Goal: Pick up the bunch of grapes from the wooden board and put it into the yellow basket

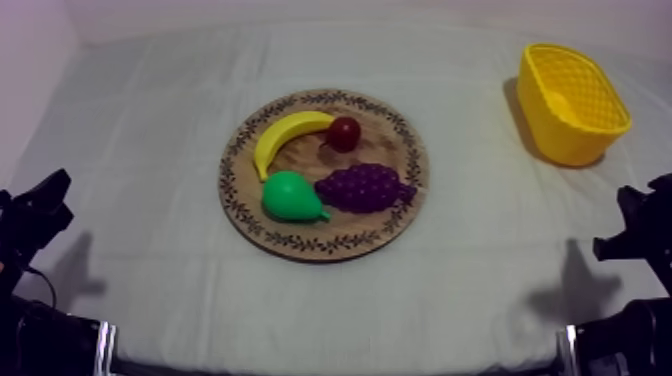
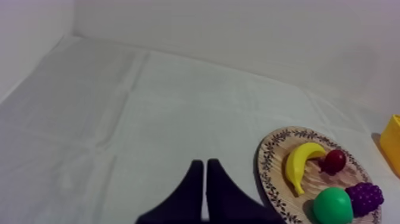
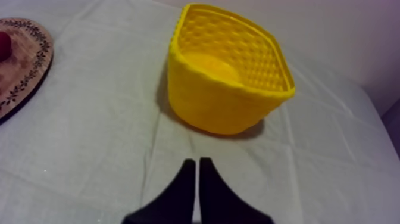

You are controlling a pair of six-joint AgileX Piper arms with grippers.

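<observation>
One bunch of grapes (image 1: 365, 187), one yellow basket (image 1: 566, 138)

Table draped in grey-white cloth (image 1: 150, 200), covering most of the frame in the top view; faint creases and fold lines across it. Pale bare wall (image 1: 300, 12) along the upper edge, meeting the cloth at a soft seam. Side wall (image 1: 30, 70) at upper left, pinkish tint. Dim, even lighting. Soft shadows (image 1: 75, 268) on the cloth at lower left and lower right.
</observation>
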